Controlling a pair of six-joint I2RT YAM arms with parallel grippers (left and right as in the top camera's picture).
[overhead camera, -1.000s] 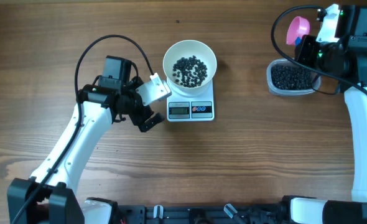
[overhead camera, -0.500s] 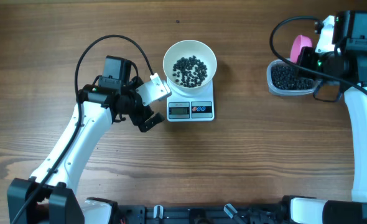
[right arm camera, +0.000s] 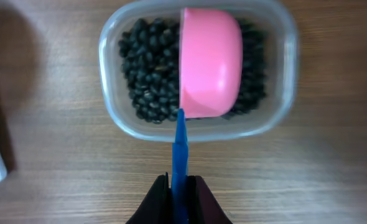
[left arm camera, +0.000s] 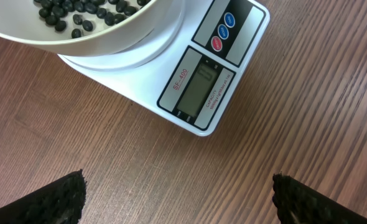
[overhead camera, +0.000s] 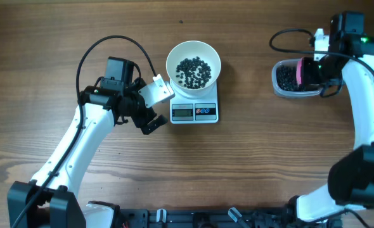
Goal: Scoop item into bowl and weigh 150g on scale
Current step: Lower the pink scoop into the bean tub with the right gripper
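Though hidden overhead, right hand (right arm camera: 180, 186) pinches scoop (right arm camera: 209, 62) handle.

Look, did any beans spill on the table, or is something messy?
Nothing stands out. The beans sit inside the white bowl on the scale and inside the clear tub; none show on the table. The right fingers hold the pink scoop at the tub.
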